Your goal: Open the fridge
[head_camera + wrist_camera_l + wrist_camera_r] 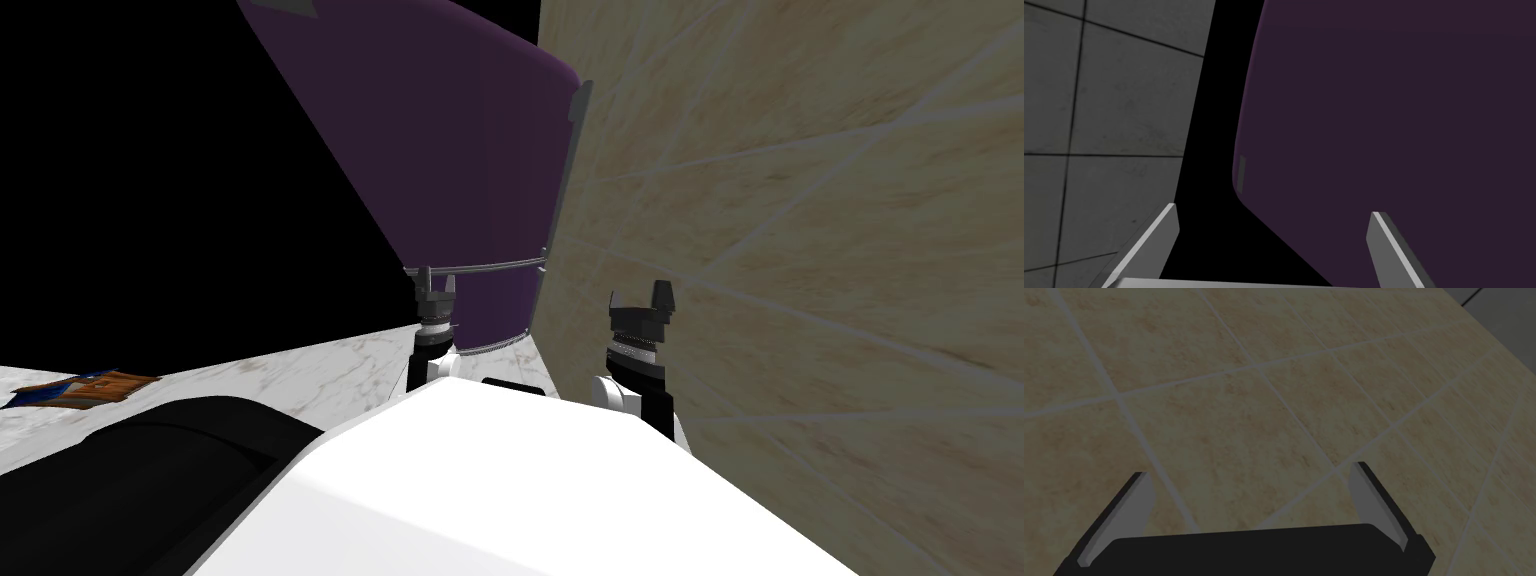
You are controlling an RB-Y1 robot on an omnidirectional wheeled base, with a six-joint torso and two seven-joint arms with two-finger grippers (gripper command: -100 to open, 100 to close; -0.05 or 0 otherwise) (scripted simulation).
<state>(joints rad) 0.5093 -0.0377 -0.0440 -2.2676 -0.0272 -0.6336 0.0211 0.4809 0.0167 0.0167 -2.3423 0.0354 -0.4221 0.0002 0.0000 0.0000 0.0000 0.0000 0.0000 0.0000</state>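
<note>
Fridge: dark purple, rounded front, standing against the beige tiled wall, with a black area on its other side. A thin grey bar ran across the fridge's lower front, and a second grey bar ran up the fridge edge next to the wall. The left gripper sat at the fridge's lower front, its tips level with the cross bar's end farther from the wall; contact with the bar could not be told. Its fingers stood wide apart with nothing between them, pointing at the fridge's curved edge, where a small grey strip showed. The right gripper was off the fridge, near its wall-side edge, facing the wall, its fingers also wide and empty. On the marbled floor, well apart from the fridge, lay a flat orange-and-blue item.
</note>
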